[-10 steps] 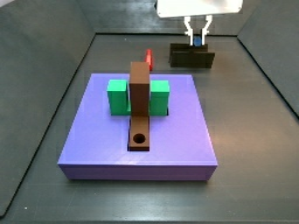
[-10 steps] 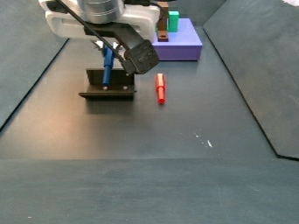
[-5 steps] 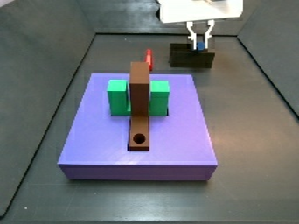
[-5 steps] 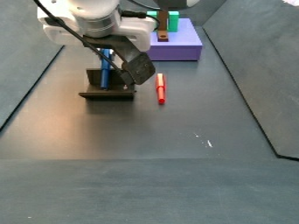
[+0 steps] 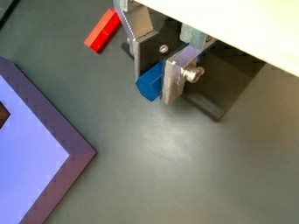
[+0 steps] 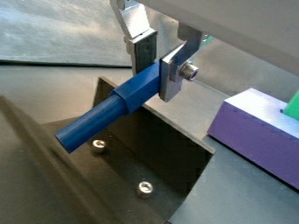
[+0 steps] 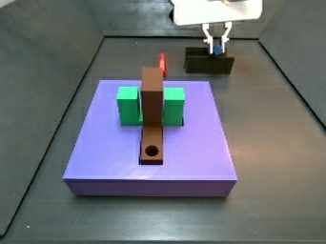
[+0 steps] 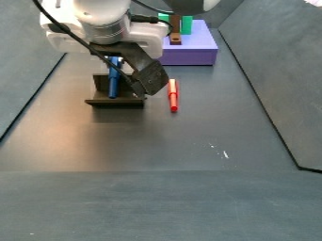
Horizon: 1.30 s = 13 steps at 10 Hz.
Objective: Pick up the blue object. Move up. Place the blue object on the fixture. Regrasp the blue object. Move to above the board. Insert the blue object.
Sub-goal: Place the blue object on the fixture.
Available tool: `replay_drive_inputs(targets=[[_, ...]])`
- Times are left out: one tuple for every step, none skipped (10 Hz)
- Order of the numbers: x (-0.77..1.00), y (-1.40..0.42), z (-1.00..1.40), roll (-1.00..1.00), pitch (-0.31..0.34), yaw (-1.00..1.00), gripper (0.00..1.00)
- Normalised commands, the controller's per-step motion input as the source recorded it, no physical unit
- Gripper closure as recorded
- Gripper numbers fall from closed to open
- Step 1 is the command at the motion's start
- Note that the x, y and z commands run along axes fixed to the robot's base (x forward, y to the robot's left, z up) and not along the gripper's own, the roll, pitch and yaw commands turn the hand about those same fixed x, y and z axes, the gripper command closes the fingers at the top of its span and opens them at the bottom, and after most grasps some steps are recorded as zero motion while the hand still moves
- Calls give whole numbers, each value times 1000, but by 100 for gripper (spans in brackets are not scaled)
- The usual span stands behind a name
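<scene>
the blue object (image 6: 114,105) sits pinched between the silver fingers (image 6: 176,72) of the hand (image 6: 158,61), its long axis running out from the pads and slanting down toward the fixture (image 6: 152,171). in a wrist view its free end hangs over the fixture's dark floor, beside two small screws; whether it touches the fixture cannot be told. in another wrist view only the short blue end (image 5: 152,83) shows between the plates. in a side view the peg (image 8: 115,75) looks close to upright, with its lower end at the fixture (image 8: 113,99), and in another side view just a sliver of blue (image 7: 215,44) shows between the fingers above the fixture (image 7: 211,63).

around it: the red peg (image 8: 172,94) lies flat on the worktop (image 8: 151,160), just beside the fixture, not touching it. the board (image 7: 152,152) stands well apart, carrying the two green blocks (image 7: 129,106) and the brown bar (image 7: 152,119) with its round hole. nothing stands between the hand and the fixture.

the hand (image 7: 216,41) points down over the fixture, fingers pressed onto the peg, the arm's white body above it.
</scene>
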Motion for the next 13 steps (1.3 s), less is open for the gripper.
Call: replay_drive_inputs(targets=[[111, 51, -34, -66, 0, 14, 100], [49, 0, 0, 0, 63, 0, 100], [226, 40, 154, -474, 9, -100, 100], [169, 123, 51, -620, 0, 0, 100], [91, 111, 0, -817, 0, 0, 100], [0, 29, -103, -971, -166, 49, 100], [0, 40, -111, -963, -197, 60, 100], [0, 54, -91, -714, -171, 34, 100], [0, 0, -46, 0, 0, 0, 100], [0, 3, 0, 140, 77, 0, 100], [0, 0, -43, 506, 177, 0, 100], [0, 0, -100, 489, 131, 0, 100], [0, 0, -14, 194, 37, 0, 100]])
